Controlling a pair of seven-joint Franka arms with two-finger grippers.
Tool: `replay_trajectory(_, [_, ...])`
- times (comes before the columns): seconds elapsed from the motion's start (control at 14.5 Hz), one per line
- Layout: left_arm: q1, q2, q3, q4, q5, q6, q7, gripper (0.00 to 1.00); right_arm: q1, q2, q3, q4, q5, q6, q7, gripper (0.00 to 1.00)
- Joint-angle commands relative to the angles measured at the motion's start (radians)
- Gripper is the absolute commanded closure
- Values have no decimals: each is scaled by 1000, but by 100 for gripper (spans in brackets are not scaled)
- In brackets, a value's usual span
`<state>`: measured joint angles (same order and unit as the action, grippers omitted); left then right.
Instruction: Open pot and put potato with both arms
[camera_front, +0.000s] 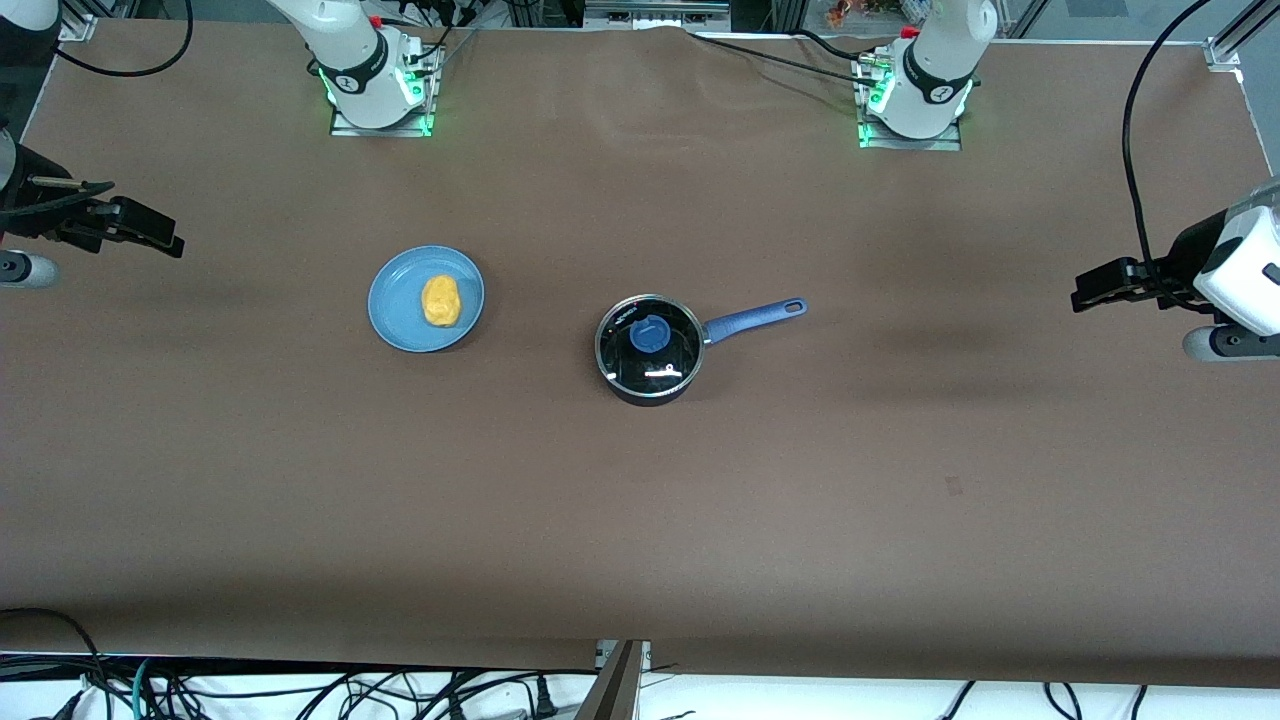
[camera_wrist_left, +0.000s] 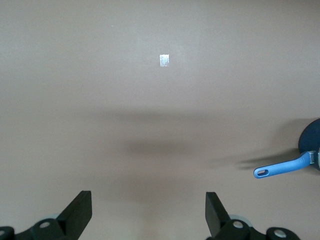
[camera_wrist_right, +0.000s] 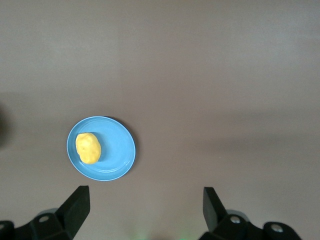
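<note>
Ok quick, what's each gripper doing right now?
Left gripper: open, empty, over bare table well beyond the pot handle's end.
Right gripper: open, empty, well away from the potato.

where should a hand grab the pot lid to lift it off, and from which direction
Probably by the round blue knob at the middle of the glass lid, coming straight down from above. The knob is the only raised part; the lid sits flat in the rim of the pot, so its edge gives little to pinch. The left hand, open over the table's end that the pot's handle points toward, seems better placed.
</note>
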<state>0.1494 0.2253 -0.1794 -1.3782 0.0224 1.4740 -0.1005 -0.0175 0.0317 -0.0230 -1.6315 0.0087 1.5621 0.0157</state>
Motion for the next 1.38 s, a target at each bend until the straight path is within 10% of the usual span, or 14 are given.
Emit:
replay_trajectory(0.0, [9,-29,4,-24,-21,-6,24,0,-21,-27,15,-22,-4,7,-13,0])
replay_trajectory(0.48, [-129,24,-20,-25,-39,35,-227,0,-22,-27,11,-22,-1,-11,-7,0])
replay_trajectory(1.31, [-599,356,-55,-24,-10,524,-984,0,105,39,20,-59,8,-123,7,0])
